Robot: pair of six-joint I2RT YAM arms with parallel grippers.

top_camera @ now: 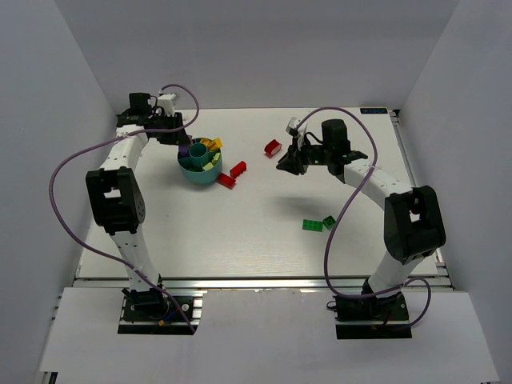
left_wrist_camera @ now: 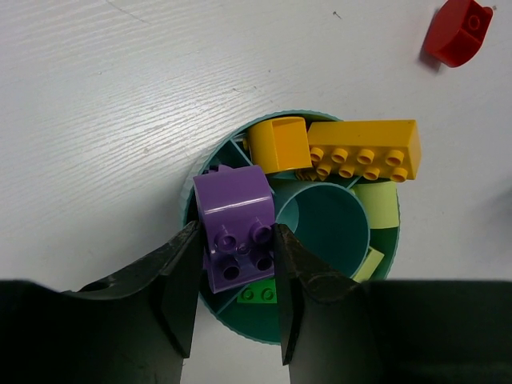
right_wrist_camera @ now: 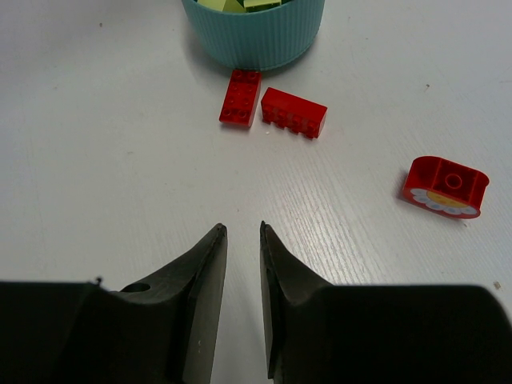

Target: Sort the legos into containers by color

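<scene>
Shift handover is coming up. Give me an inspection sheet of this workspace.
Surface: white table, no spills seen.
Job's things: teal cup holds orange bricks and pale green pieces. Two red bricks lie beside it, and a curved red one lies farther off. Two green bricks lie loose near the right arm.
Clutter: nothing seen.
Grippers: left pincer is opening around a purple brick over the cup. Right pincer is slightly parted and empty, above bare table.
Cables: purple cables loop off both arms; the right one passes by the green bricks.
Surroundings: plain white walls.
</scene>
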